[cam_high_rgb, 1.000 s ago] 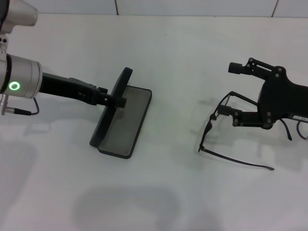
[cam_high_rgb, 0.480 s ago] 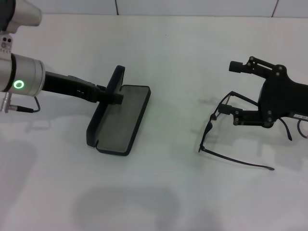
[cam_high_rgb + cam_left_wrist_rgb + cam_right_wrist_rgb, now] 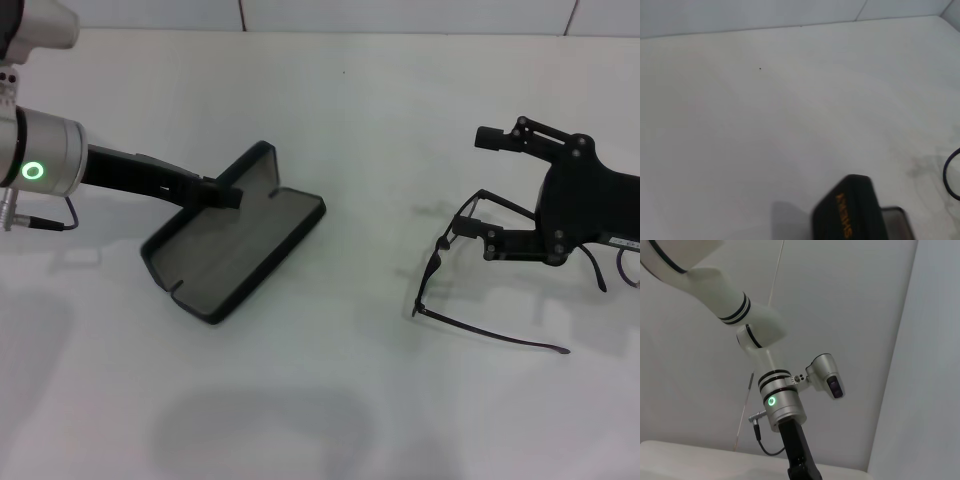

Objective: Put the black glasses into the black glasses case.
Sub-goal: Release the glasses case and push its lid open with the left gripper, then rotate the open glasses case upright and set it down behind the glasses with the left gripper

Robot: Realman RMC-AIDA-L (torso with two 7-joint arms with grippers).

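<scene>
The black glasses case (image 3: 235, 250) lies open on the white table (image 3: 330, 400), grey lining up, lid toward the left and tilted low. My left gripper (image 3: 220, 193) is closing on the lid's edge. In the left wrist view the lid's outside (image 3: 850, 215) shows with orange lettering. The black glasses (image 3: 440, 265) rest unfolded on the table at the right, one temple stretching toward the right. My right gripper (image 3: 480, 188) is open over the frame's far end, its lower finger (image 3: 470, 232) at the frame. The right wrist view shows neither glasses nor case.
The table's back edge meets a tiled wall (image 3: 400, 15). Bare white tabletop lies between the case and the glasses. The right wrist view shows only my left arm (image 3: 780, 405), the wall and the table's edge.
The left gripper has swung the case lid from upright down toward the left, and the case has turned and shifted on the table. The right gripper and glasses have not moved.
</scene>
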